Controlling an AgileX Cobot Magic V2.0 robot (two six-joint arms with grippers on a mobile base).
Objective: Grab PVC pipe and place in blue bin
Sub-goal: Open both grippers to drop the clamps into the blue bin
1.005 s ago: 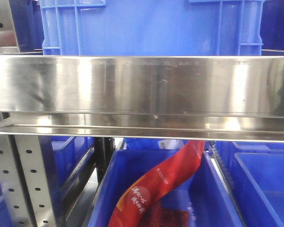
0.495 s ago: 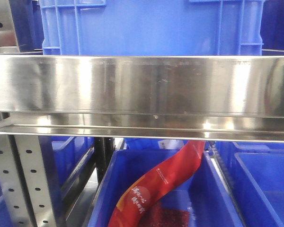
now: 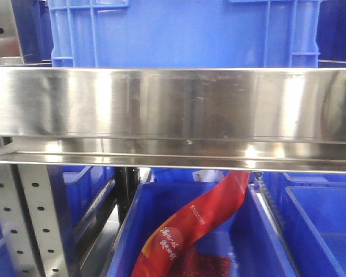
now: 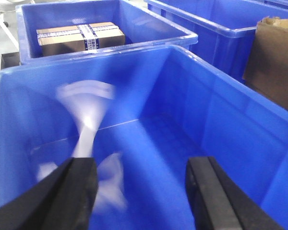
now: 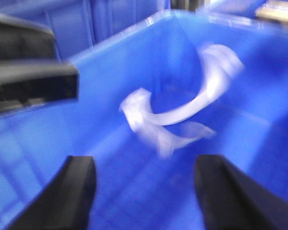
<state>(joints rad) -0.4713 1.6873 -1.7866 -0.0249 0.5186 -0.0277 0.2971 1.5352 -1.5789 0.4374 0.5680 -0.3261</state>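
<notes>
The PVC pipe (image 4: 89, 120) is a white curved band, blurred, inside the blue bin (image 4: 221, 110) near its left wall. In the right wrist view the same pipe (image 5: 182, 112) shows as a half-ring with flat ends over the floor of the bin (image 5: 134, 57). My left gripper (image 4: 144, 191) stands open above the bin's floor, with the pipe just past its left finger (image 4: 79, 191) and free of it. Over the same bin my right gripper (image 5: 151, 191) is open too, and the pipe lies beyond its fingertips, apart from them. The front view shows neither gripper.
A taped cardboard box (image 4: 81, 36) lies in the bin behind, and a brown carton (image 4: 273, 62) stands at the right. A black arm part (image 5: 29, 72) juts in at upper left. Ahead is a steel shelf beam (image 3: 173, 104), a blue crate (image 3: 184, 34) above it and a red bag (image 3: 202, 219) below.
</notes>
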